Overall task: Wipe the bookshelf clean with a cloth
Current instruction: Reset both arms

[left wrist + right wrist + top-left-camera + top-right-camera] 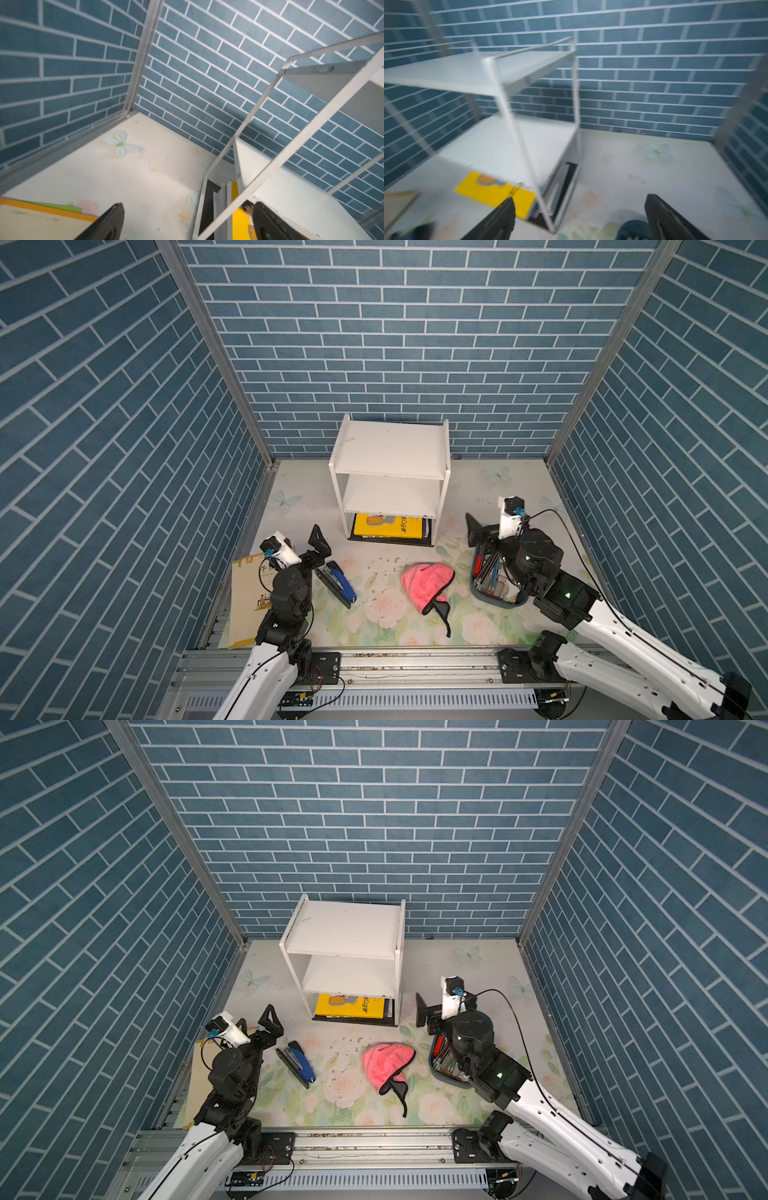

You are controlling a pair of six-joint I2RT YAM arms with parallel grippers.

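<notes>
You have the bookshelf (pixel 390 448) standing ahead of and between both tools, the cloth (pixel 426 583) crumpled between them behind the fingertips, and left gripper (pixel 188 207) and right gripper (pixel 579 198) spread wide, empty.

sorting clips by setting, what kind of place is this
Likely a robot test cell dressed as a study corner: printed brick panels on an aluminium frame, a floral mat, and a mounting rail in front.
</notes>
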